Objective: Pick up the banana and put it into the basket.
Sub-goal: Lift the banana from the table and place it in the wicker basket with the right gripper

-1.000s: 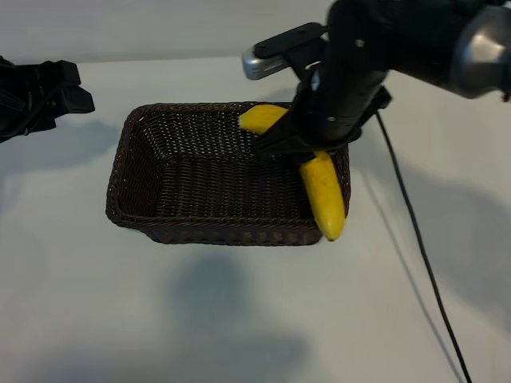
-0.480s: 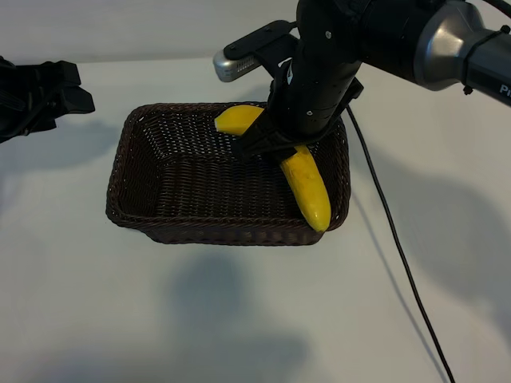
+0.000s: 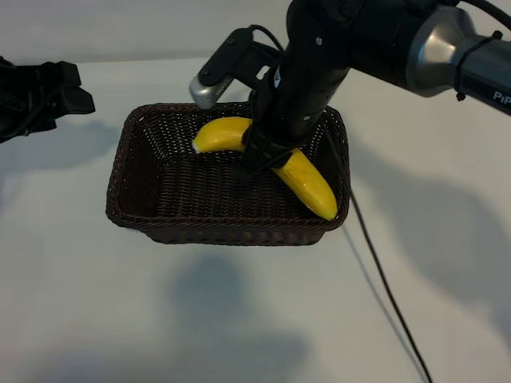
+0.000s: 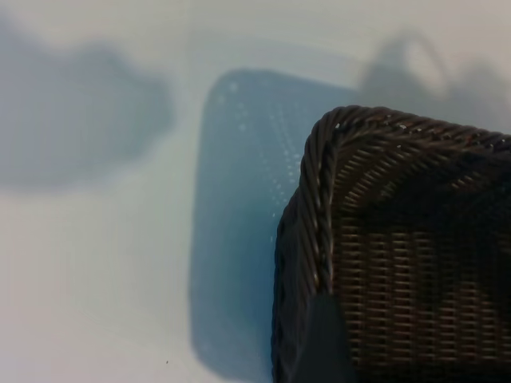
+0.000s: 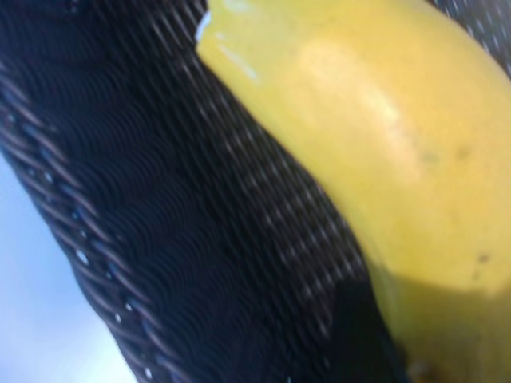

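Note:
The yellow banana hangs over the dark brown wicker basket, toward its right half. My right gripper is shut on the banana's middle and reaches down over the basket from above. One end points to the basket's back left, the other to its front right corner. The banana does not touch the basket floor. In the right wrist view the banana lies close over the basket's weave. My left gripper is parked open at the far left, apart from the basket, and holds nothing.
The left wrist view takes in one rounded corner of the basket on the white table. A black cable runs across the table from the basket's right side to the front edge.
My right arm has moved left with the banana, bringing it from over the basket's right rim to over the basket's opening. The left arm has not moved.

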Available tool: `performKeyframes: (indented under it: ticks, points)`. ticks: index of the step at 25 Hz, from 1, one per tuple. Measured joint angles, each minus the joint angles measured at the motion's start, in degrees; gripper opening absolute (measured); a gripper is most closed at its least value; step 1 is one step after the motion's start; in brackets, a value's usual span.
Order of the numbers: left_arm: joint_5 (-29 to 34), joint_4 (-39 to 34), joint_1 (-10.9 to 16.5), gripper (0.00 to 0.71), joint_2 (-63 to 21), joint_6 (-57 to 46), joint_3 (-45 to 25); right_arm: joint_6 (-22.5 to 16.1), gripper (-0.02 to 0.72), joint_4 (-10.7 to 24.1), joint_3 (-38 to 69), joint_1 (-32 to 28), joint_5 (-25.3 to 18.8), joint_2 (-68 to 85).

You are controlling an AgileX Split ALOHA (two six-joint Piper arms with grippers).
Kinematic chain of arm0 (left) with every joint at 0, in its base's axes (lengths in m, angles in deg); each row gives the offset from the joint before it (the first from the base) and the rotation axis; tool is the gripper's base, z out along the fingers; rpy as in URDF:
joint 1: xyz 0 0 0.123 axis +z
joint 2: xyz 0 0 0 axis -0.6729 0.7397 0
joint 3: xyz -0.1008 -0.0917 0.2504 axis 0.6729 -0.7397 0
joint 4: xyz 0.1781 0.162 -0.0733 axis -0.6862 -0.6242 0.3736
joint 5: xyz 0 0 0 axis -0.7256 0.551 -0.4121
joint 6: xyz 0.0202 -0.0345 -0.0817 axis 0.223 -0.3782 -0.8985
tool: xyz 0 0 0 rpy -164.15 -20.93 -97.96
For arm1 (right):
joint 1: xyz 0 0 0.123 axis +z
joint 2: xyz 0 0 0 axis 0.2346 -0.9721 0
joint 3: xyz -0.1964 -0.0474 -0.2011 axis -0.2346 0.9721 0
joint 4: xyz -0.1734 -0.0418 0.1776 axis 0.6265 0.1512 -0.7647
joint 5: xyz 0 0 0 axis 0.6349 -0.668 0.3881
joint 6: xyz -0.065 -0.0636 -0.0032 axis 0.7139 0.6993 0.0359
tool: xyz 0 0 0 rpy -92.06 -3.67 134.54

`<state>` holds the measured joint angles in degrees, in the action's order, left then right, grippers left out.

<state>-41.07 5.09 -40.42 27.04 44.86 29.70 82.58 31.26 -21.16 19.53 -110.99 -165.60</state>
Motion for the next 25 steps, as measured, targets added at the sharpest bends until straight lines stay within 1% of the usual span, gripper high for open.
performKeyframes:
  ticks: [2, 5, 9, 11, 16, 21, 25]
  points:
    - [0.41, 0.00, 0.00, 0.588, 0.00, 0.00, 0.00, 0.74, 0.399, -0.20, 0.00, 0.54, 1.40, 0.00]
    - [1.06, 0.00, 0.00, 0.588, 0.00, 0.00, 0.00, 2.23, 0.399, -1.57, 0.00, 1.08, 3.00, 0.00]
    - [1.06, 0.00, 0.00, 0.588, 0.00, 0.00, 0.00, 5.80, 0.399, -4.25, 0.00, 1.15, 4.78, 0.00]
    - [1.06, 0.00, 0.00, 0.588, 0.00, 0.00, 0.00, 7.39, 0.399, -4.65, 0.00, 1.15, 5.57, 0.00]
    - [1.06, 0.00, 0.00, 0.588, 0.00, -0.05, 0.00, 8.35, 0.399, -5.69, -0.01, 1.15, 6.87, -1.13]
    - [1.06, 0.00, 0.00, 0.588, 0.00, -0.05, 0.00, 8.84, 0.399, -5.71, -0.07, 1.15, 8.02, -4.42]
    - [1.06, 0.00, 0.00, 0.588, 0.00, -0.05, 0.00, 9.94, 0.399, -5.71, -0.07, 1.15, 9.86, -6.54]
